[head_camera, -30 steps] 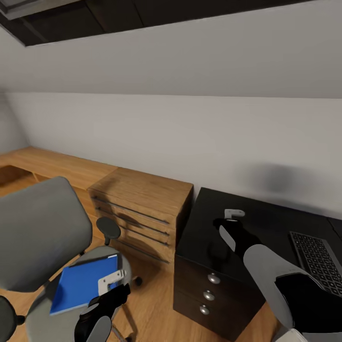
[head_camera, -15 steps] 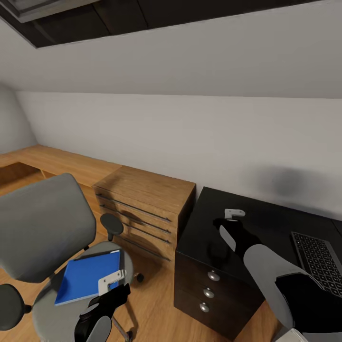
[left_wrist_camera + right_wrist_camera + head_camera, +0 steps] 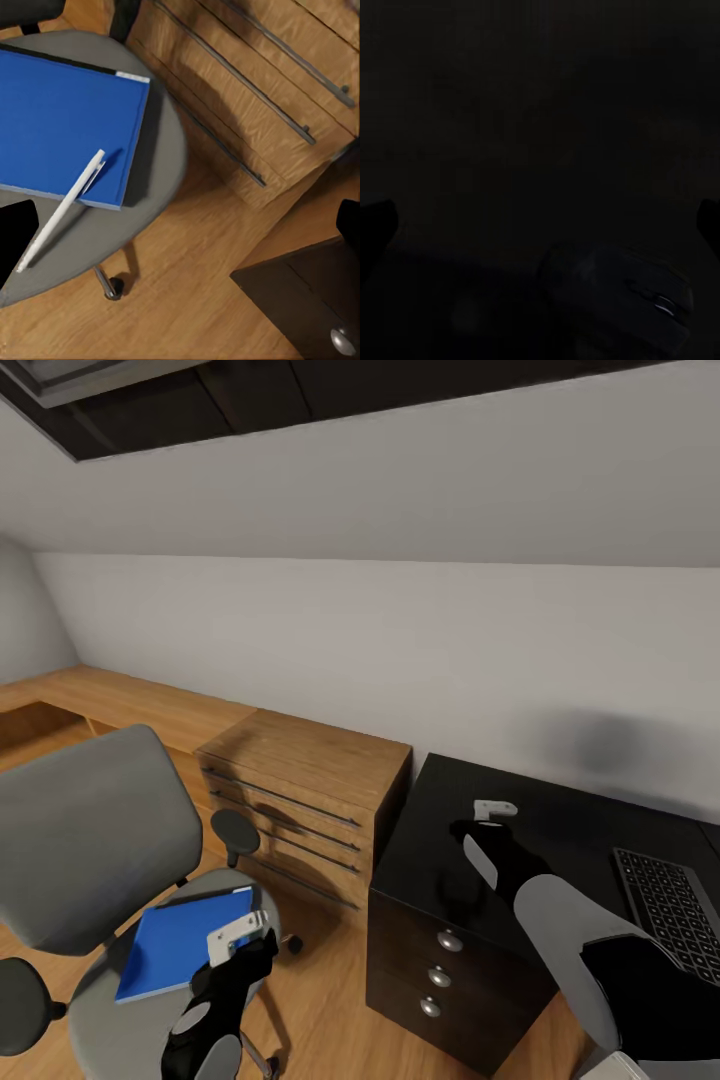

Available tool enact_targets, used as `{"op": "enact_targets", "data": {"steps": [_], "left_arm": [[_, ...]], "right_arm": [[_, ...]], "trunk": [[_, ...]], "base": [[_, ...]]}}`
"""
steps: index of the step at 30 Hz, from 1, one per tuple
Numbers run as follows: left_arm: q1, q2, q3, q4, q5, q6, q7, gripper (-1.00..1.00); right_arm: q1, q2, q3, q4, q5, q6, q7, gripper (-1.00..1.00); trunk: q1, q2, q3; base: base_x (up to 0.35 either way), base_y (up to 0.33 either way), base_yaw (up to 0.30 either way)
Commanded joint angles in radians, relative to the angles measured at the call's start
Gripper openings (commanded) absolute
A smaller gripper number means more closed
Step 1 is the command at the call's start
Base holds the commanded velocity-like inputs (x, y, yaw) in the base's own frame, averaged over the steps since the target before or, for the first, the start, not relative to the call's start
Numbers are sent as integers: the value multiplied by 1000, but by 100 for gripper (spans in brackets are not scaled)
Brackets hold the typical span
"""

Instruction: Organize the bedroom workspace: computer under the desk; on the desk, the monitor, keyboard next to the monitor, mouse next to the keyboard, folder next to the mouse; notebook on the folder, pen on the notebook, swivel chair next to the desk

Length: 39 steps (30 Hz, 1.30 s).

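1. Head view. One swivel chair (image 3: pixel 90 850) stands at 8 o'clock with one blue folder (image 3: pixel 175 945) flat on its seat. The left gripper (image 3: pixel 240 935) hangs at the folder's 3 o'clock edge; how its fingers stand cannot be told here. One wooden drawer chest (image 3: pixel 300 790) sits between the chair and the black desk (image 3: pixel 440 830). The right gripper (image 3: pixel 490 812) rests above the desktop, its spread unreadable, and one keyboard (image 3: pixel 665 905) lies at 4 o'clock. The left arm is plainly the nearer to the folder.

2. Left wrist view. The folder (image 3: pixel 64 124) lies at 10 o'clock on the grey seat (image 3: pixel 161 146), its long axis running 9 to 3. One white pen (image 3: pixel 60 210) lies across the folder's near edge, slanting from 7 to 1. Dark finger tips show at both side borders, well apart, gripping nothing. The coming grasp likely turns on this: pen and folder lie toward 9 o'clock from the fingers' midline.

3. Right wrist view. One black mouse (image 3: pixel 619 296) sits at 5 o'clock on the dark desktop; finger tips at both borders stand apart, empty.
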Motion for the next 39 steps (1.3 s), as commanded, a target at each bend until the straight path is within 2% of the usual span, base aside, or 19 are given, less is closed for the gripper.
{"op": "enact_targets", "data": {"steps": [1,5,9,11,12,15,23,26,29,34,37,38,39], "left_arm": [[-1,4,-13,-2,-11,-7,9,100],[-1,8,-27,-3,-29,-24,9,100],[-1,9,-32,-3,-33,-33,9,100],[-1,9,-45,-3,-35,-45,10,100],[-1,12,-66,-4,-37,-73,10,100],[-1,16,-83,-4,-45,-106,10,100],[0,18,-100,-6,-61,-125,10,100],[0,19,-133,-6,-64,-128,13,100],[0,19,-141,-6,-67,-128,14,100],[0,19,-154,-6,-81,-129,46,100],[0,19,-177,-6,-85,-129,81,100],[0,19,-204,-6,-86,-129,108,100],[0,19,-210,-6,-86,-129,113,100]], "right_arm": [[-1,-1,9,1,-8,5,-6,100],[-1,-1,8,4,-8,5,-7,100],[-1,-1,8,5,-8,6,-9,100],[-1,0,8,6,-9,8,-11,100],[-1,0,7,9,-10,10,-14,100],[-1,0,4,16,-11,10,-15,100],[-1,-8,1,34,-13,12,-19,100],[-1,-14,1,38,-16,39,-21,100],[-1,-13,1,38,-17,65,-20,100],[-1,-13,1,39,-18,81,-20,100],[-1,-14,1,38,-18,85,-20,100],[-1,-16,1,37,-19,86,-20,100],[-1,-16,1,37,-19,87,-20,100]], "trunk": [[0,-1,-1],[0,-1,-1],[0,-1,-1],[0,-1,-1],[0,-1,-1],[0,-1,-1],[0,-1,-1],[0,-1,-1],[0,-1,-1],[0,-1,-1],[0,-1,-1],[0,-1,-1],[0,-1,-1]], "base": [[0,0,0],[0,0,0],[0,0,0],[0,0,0],[0,0,0],[0,0,0],[0,0,0],[2,0,0],[78,0,0],[245,0,0],[218,0,0],[72,0,0],[57,0,0]]}}
